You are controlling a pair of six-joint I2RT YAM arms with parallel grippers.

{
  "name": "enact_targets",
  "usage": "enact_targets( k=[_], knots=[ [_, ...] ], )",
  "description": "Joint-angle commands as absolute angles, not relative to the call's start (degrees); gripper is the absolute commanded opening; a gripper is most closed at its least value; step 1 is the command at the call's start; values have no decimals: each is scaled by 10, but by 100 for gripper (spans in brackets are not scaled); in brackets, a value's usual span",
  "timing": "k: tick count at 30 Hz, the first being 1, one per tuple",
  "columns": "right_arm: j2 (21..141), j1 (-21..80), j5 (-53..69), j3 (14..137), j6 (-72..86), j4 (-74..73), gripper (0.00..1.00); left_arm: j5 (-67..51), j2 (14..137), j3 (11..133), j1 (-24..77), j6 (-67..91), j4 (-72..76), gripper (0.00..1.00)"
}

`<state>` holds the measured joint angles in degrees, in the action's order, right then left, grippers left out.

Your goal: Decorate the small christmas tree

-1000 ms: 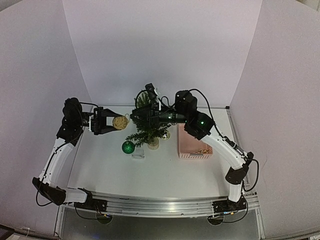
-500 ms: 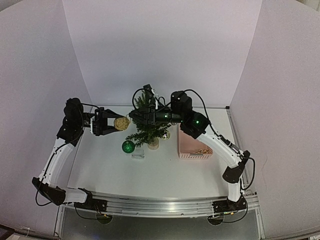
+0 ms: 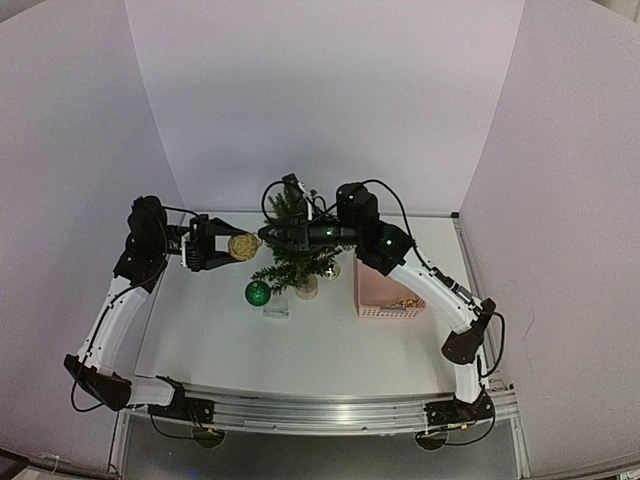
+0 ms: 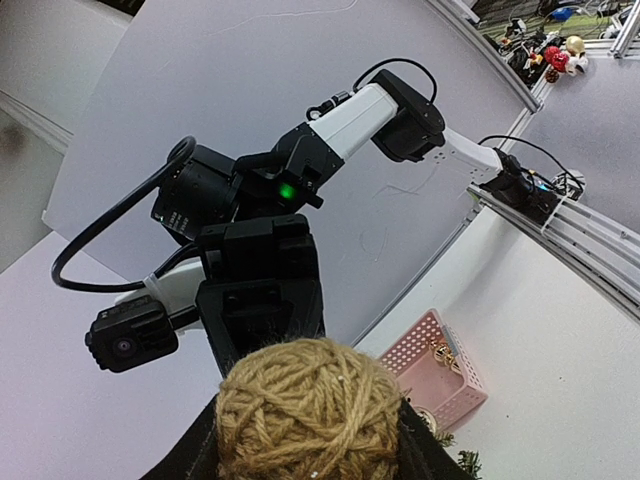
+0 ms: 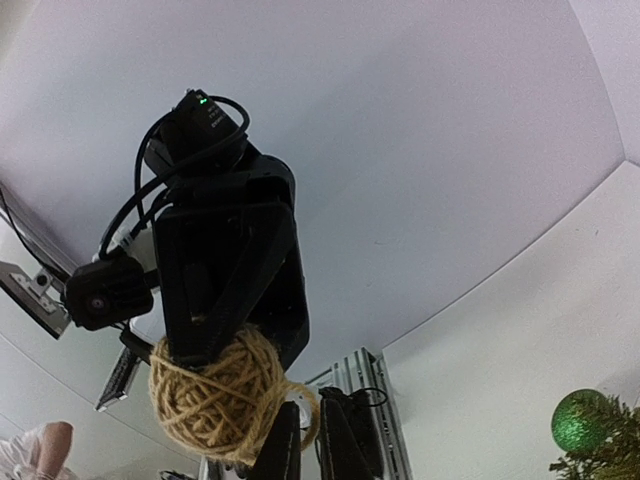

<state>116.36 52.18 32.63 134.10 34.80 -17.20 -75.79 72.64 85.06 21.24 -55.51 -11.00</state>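
One twine ball (image 4: 307, 405) clasped in left gripper (image 3: 236, 247), one small christmas tree (image 3: 293, 264), right gripper (image 5: 311, 428) unclear.

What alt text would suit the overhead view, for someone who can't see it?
The left arm's fingers hold a twine ball beside the small christmas tree, while the right arm reaches across the treetop toward it. A green bauble and pink basket are nearby.

Pale lilac wall panels (image 3: 320, 90) on three sides; white table (image 3: 300, 350); metal rail (image 3: 320, 411) along near edge.
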Motion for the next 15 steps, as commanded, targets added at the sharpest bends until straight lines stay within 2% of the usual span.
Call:
enact_targets(
  k=[1, 15],
  knots=[
    [1162, 511, 352, 1347, 354, -154, 0, -747, 713, 857, 214, -546, -109, 0],
    [1085, 494, 316, 1253, 331, -129, 0, -698, 703, 851, 214, -537, -139, 0]
  ],
)
